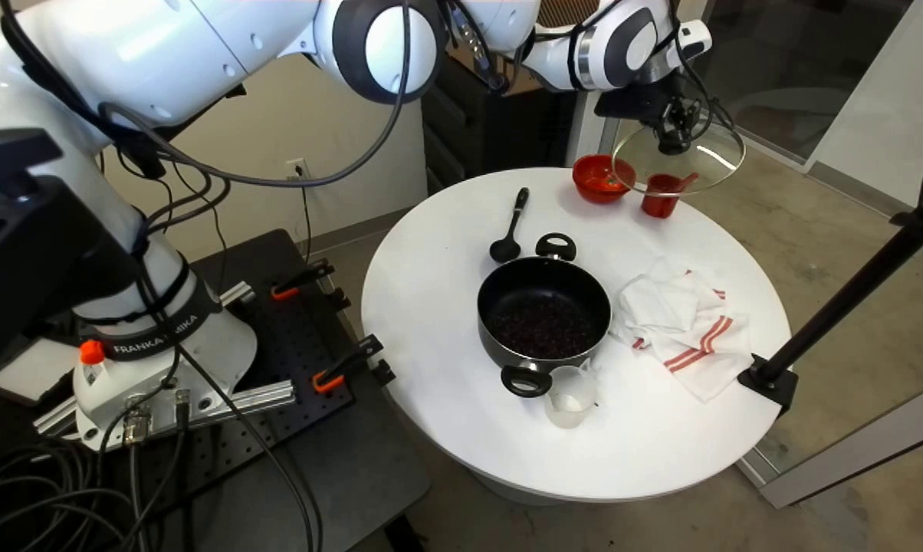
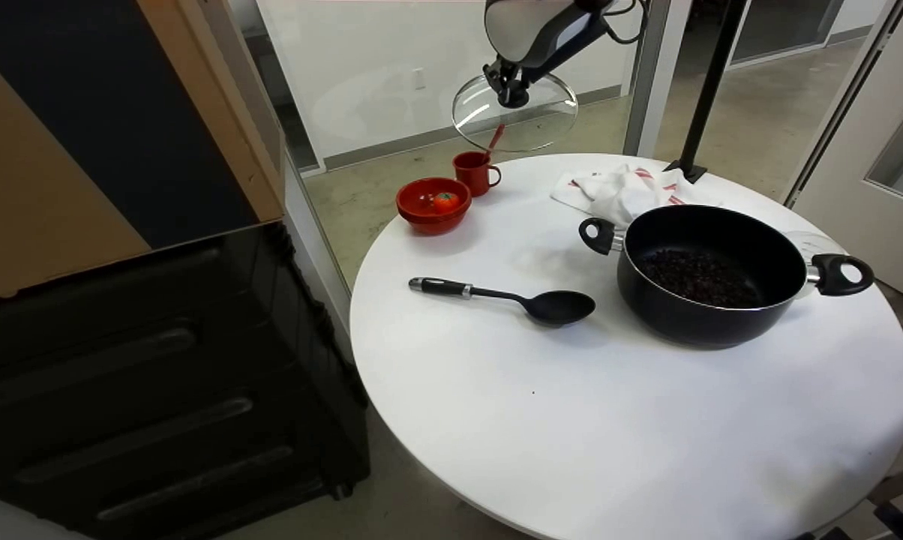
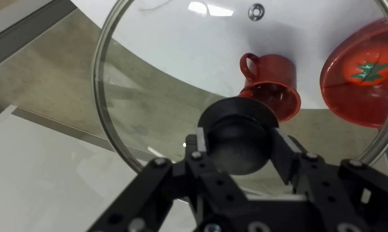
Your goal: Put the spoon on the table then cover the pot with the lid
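Observation:
My gripper (image 1: 673,132) is shut on the dark knob of the clear glass lid (image 1: 711,165). The lid hangs tilted in the air past the far edge of the table (image 1: 431,307), above the red cup. In the wrist view the fingers (image 3: 239,143) press on both sides of the knob, and the lid (image 3: 168,80) spreads behind it. The black spoon (image 1: 505,248) lies on the white table beside the pot; it also shows in an exterior view (image 2: 560,307). The black pot (image 1: 500,349) stands uncovered on the table with dark bits inside.
A red bowl (image 2: 430,223) with a tomato and a red cup (image 2: 469,174) stand near the table edge under the lid. A white towel (image 1: 684,326) lies beside the pot. A translucent jug (image 1: 571,402) stands against the pot. A black pole stand (image 1: 770,379) is at the edge.

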